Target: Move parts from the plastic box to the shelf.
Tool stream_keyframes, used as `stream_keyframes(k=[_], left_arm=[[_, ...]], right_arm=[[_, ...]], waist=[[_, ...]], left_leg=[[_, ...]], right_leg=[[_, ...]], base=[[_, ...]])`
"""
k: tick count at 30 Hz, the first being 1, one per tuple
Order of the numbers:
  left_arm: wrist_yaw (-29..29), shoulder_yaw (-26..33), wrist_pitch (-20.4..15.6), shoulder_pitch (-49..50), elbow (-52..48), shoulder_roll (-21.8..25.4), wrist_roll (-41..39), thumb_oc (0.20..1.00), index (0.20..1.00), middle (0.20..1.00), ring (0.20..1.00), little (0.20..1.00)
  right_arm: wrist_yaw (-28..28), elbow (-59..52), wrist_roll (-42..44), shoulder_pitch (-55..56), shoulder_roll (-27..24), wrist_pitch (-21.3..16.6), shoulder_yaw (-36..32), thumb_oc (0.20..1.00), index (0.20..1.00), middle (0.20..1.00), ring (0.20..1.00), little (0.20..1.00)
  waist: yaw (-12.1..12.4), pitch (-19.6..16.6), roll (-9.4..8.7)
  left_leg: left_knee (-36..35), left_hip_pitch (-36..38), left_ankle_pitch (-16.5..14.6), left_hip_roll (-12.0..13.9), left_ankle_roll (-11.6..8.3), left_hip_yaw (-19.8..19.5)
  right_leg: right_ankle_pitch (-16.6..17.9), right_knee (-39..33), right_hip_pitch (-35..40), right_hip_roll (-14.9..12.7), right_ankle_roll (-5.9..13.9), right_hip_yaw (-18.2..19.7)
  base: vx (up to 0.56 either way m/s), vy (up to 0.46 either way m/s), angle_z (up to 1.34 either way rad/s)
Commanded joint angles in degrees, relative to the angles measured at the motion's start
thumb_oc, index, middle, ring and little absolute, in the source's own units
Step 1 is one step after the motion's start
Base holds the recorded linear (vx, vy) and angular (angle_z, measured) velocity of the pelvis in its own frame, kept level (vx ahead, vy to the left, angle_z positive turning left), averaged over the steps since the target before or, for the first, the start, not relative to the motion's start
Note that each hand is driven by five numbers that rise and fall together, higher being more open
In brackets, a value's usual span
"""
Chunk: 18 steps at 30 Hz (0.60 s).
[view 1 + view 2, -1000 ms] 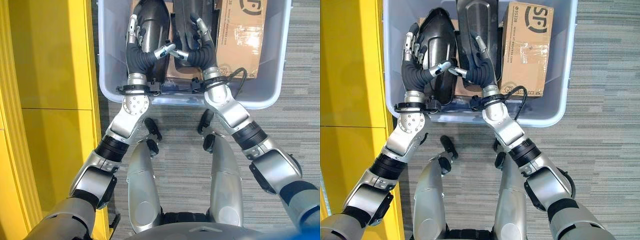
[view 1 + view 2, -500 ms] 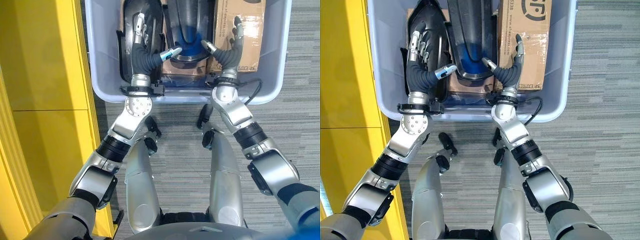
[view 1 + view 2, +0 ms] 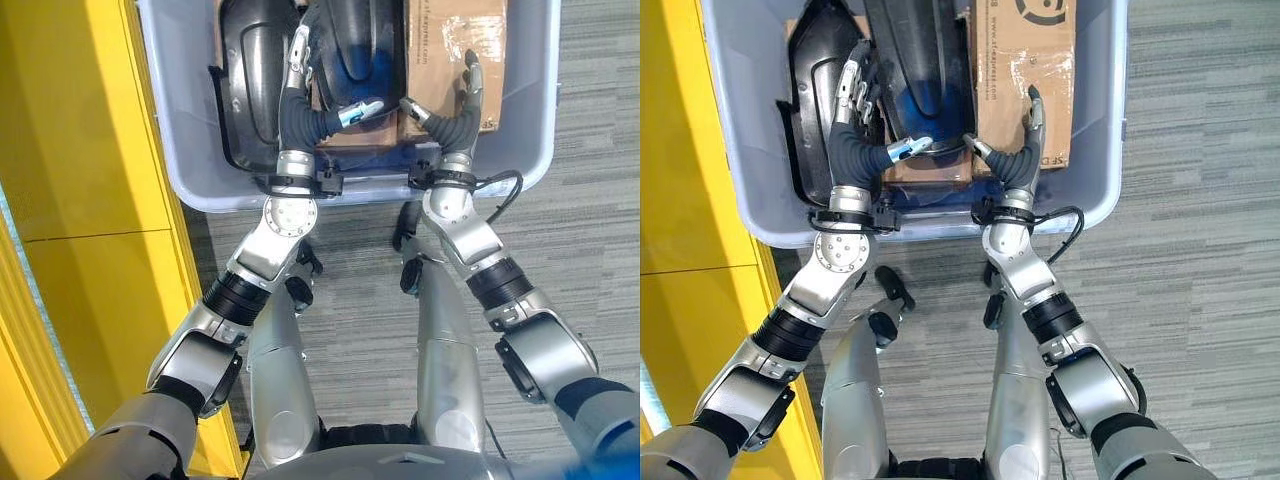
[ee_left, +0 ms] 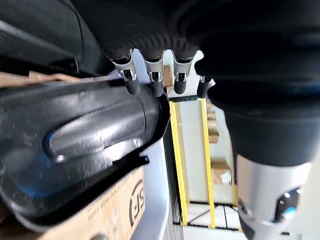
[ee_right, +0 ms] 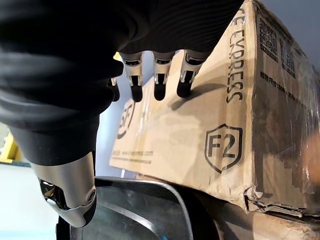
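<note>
Two black moulded parts lie in the grey plastic box [image 3: 190,190]: one on its left side [image 3: 250,90], one in the middle [image 3: 350,40], resting on cardboard. My left hand [image 3: 298,100] reaches into the gap between them, open. Its straight fingers [image 4: 152,80] touch the middle part's edge [image 4: 75,140] and its thumb [image 3: 362,108] is above that part's near end. My right hand [image 3: 457,112] is open too. Its fingers [image 5: 159,82] hover over a cardboard carton [image 5: 210,125], the thumb [image 3: 414,108] turned toward the middle part.
The cardboard carton [image 3: 450,40] takes up the box's right side. A yellow shelf frame [image 3: 80,150] stands close along the box's left wall. Grey striped carpet [image 3: 580,230] lies to the right and in front.
The camera has shifted. My left hand left the left part and moved right to the middle part's edge. My right hand came off the middle part and now hovers over the carton.
</note>
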Motion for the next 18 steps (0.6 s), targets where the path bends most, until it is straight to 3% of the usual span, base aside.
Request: stream_keyframes(k=[1,6,7,8,11,18], left_arm=[[-1.4,-0.2,-2.8,-1.0,-6.5,-0.2,0.8,1.000,1.000,1.000,1.000,1.000],[1.3,-0.4,-1.3,-1.8,-5.6,-0.9,-1.4,1.000,1.000,1.000,1.000,1.000],[3.4,-0.3,-0.6,-1.8,-5.3,-1.1,-0.8,1.000,1.000,1.000,1.000,1.000],[9.4,-0.1,0.5,-2.2,-4.2,-1.3,-0.5,1.000,1.000,1.000,1.000,1.000],[19.2,1.4,-2.6,-3.3,-0.7,-2.2,0.6,1.000,1.000,1.000,1.000,1.000],[29.5,4.8,-5.0,-6.0,4.5,-3.9,1.3,1.000,1.000,1.000,1.000,1.000]], right_arm=[[1.5,-2.6,-1.0,-0.4,0.0,-1.3,1.8,1.000,1.000,1.000,1.000,1.000],[1.9,-3.5,-2.4,-1.4,-0.5,-0.7,2.5,1.000,1.000,1.000,1.000,1.000],[1.6,-3.7,-2.9,-1.5,-0.5,-0.4,2.6,1.000,1.000,1.000,1.000,1.000],[0.8,-3.6,-3.2,-1.7,-0.5,-0.1,3.0,1.000,1.000,1.000,1.000,1.000],[-2.4,-3.1,-2.1,-2.2,-0.1,0.1,3.6,1.000,1.000,1.000,1.000,1.000],[-4.2,-1.3,-1.6,-3.3,0.9,-1.0,3.5,1.000,1.000,1.000,1.000,1.000]], waist=[[0.3,-2.1,2.63],[0.2,-2.1,2.25],[0.2,-2.1,2.18],[0.1,-2.1,2.02],[0.0,-2.1,1.34],[-0.1,-2.1,0.39]], left_leg=[[-5.2,-0.7,1.8,-0.2,-6.06,-2.2],[-4.9,-1.4,2.0,0.0,-6.28,-2.3],[-4.9,-1.5,2.0,0.1,-6.33,-2.4],[-4.9,-1.5,2.1,0.2,-6.41,-2.4],[-5.1,-1.8,2.3,0.4,-6.57,-2.5],[-5.4,-1.8,2.7,0.7,-7.27,-2.6]], right_leg=[[-7.5,4.5,0.7,-3.4,8.38,0.4],[-7.1,4.6,0.0,-3.3,8.45,0.4],[-7.1,4.6,-0.1,-3.2,8.44,0.5],[-7.1,4.7,-0.2,-3.2,8.42,0.5],[-7.0,4.4,-0.4,-2.8,8.34,0.7],[-6.6,3.6,-0.3,-2.6,8.21,0.5]], base=[[-0.01,-0.037,-0.01],[-0.01,-0.042,0.00],[-0.01,-0.035,0.00],[-0.01,-0.050,-0.01],[-0.01,-0.056,-0.01],[-0.01,-0.055,0.00]])
